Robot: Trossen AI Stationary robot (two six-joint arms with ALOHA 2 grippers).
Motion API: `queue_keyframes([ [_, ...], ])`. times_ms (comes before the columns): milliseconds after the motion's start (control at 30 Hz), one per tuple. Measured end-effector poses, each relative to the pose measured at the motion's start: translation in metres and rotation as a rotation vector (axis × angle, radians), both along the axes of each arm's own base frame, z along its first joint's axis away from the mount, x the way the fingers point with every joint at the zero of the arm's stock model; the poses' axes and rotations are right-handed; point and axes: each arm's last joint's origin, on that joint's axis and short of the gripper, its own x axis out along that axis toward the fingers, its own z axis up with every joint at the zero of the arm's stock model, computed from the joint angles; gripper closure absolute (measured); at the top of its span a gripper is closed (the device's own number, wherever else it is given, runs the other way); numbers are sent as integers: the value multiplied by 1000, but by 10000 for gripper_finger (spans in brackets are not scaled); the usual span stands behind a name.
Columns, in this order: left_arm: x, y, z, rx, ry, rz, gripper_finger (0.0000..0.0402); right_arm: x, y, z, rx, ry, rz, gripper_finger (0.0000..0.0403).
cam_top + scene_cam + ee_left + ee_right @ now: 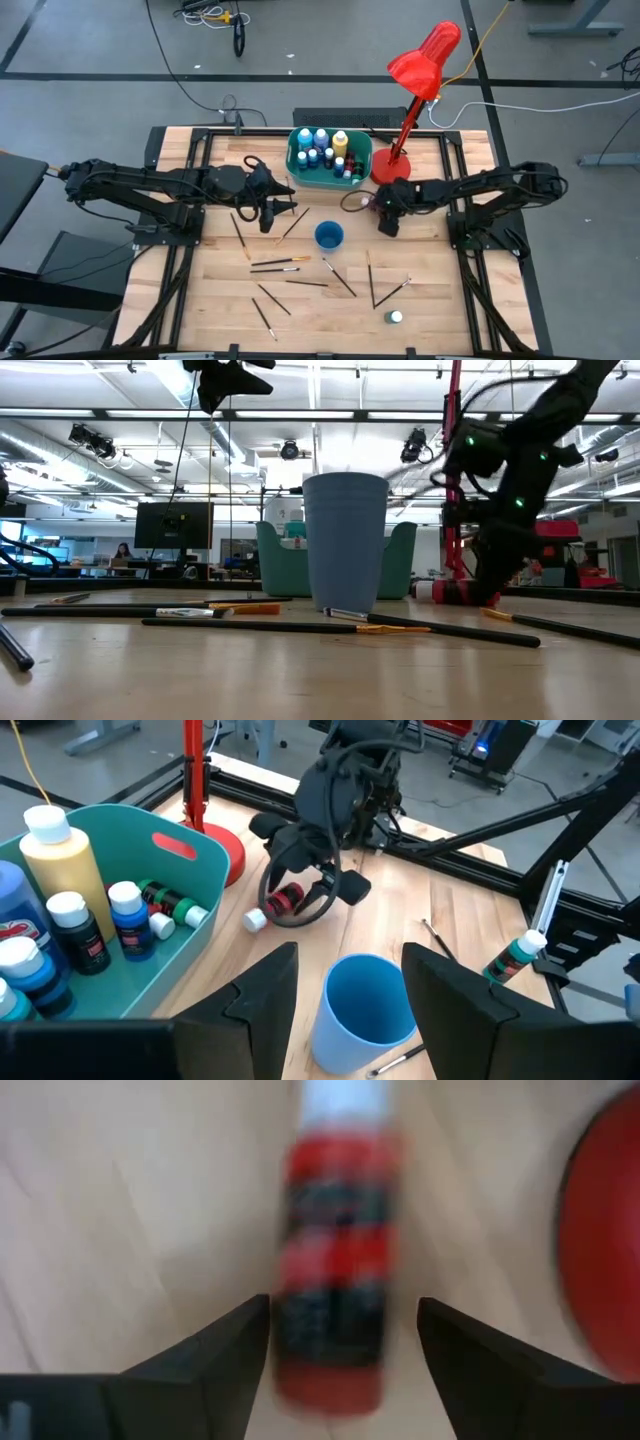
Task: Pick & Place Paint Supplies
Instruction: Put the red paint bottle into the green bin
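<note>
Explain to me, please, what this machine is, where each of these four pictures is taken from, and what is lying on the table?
This is a robot with two dark jointed arms at a light wooden table. One picture looks straight down, one looks level across the tabletop, and one comes from each arm's wrist.

On the table stand a teal rectangular plastic tub holding small paint bottles, a red desk lamp and an open blue plastic cup. Thin paintbrushes lie scattered, and one green bottle with a white cap stands near the front edge.

The left gripper hangs open high above the table, holding nothing. The right gripper is open around a red, white-capped paint bottle lying on its side beside the lamp's base, not yet gripped.
</note>
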Motion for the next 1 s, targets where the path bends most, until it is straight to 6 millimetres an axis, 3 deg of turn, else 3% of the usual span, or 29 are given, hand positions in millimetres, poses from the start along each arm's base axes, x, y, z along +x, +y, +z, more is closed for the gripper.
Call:
queue_keyframes([
  [167,0,0,0,0,-1,0,212,1,-3,-4,-38,-51,88,183],
  [433,0,0,0,1,1,1,212,7,-3,-2,-9,-141,132,276],
  [633,0,0,0,92,13,-29,212,13,-2,3,39,-187,137,270],
  [800,0,2,0,200,28,-5,212,34,-2,32,12,-294,158,258],
  [1000,-1,9,3,259,18,199,212,53,3,83,-78,-470,255,276],
])
